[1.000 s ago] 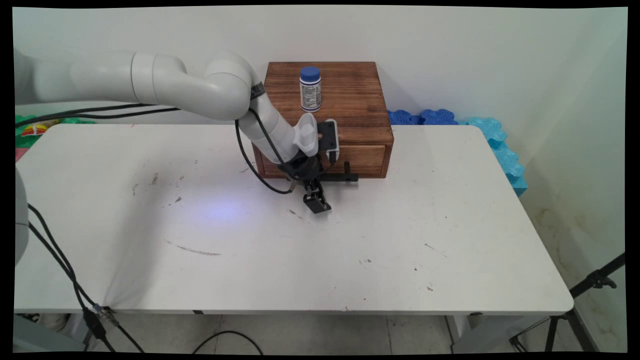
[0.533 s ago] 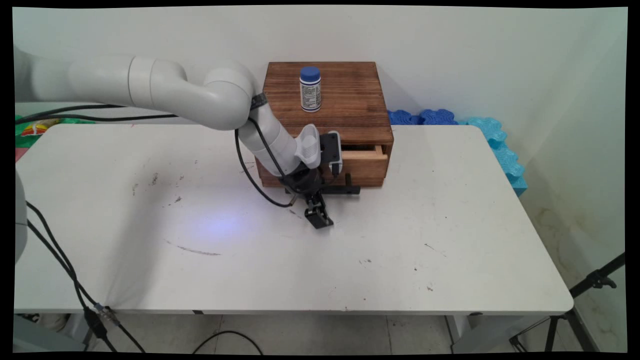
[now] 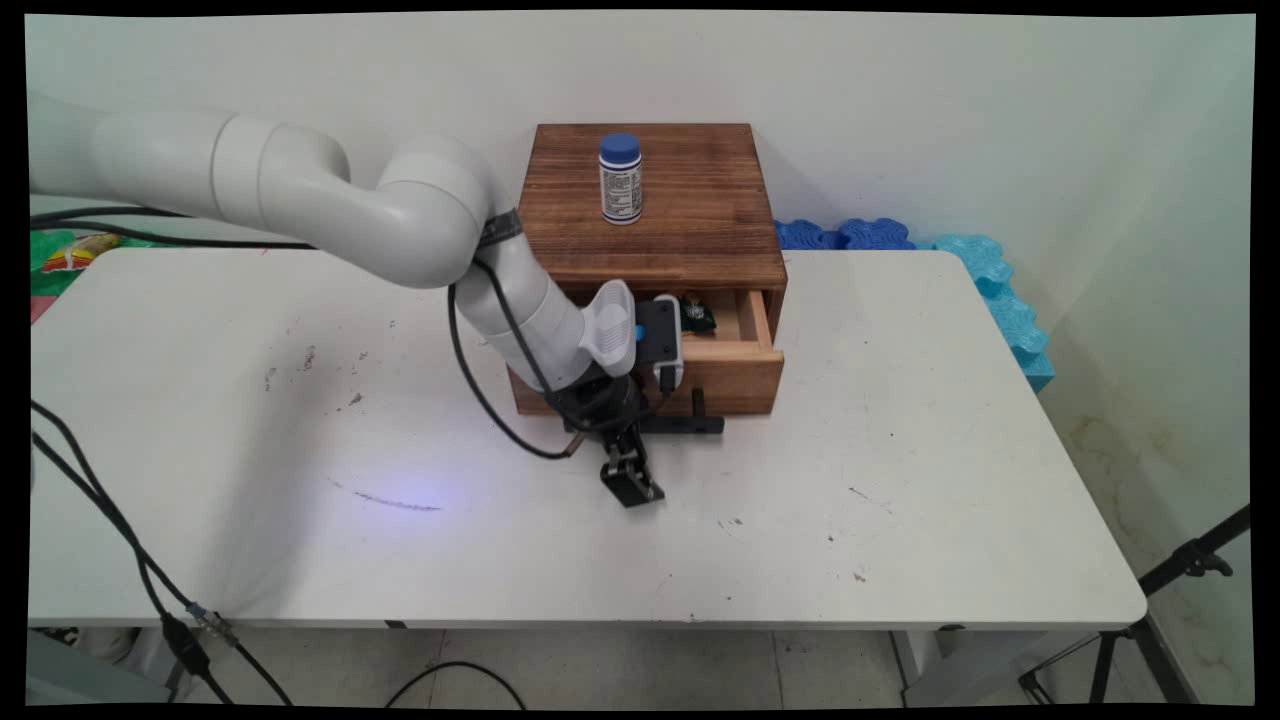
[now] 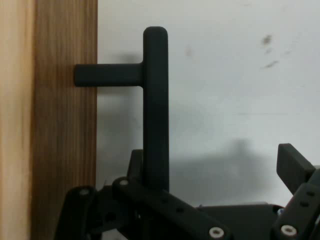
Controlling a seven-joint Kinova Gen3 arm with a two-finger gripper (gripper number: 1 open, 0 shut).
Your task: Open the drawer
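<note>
White table [image 3: 900,420], drawer [image 3: 735,355] half out, hand view shows spread claw [image 4: 215,172] hooking handle [image 4: 155,105].

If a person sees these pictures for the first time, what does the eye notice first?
First, the wooden box at the table's far side, its drawer partly pulled out. The black pincer sits at the drawer's black handle, one finger standing away from the bar. A blue-capped bottle stands on the box.

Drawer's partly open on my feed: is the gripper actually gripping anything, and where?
Nothing is clamped. The open gripper straddles the wooden drawer's black bar handle: one finger sits between bar and drawer front, the other stands clear.
</note>
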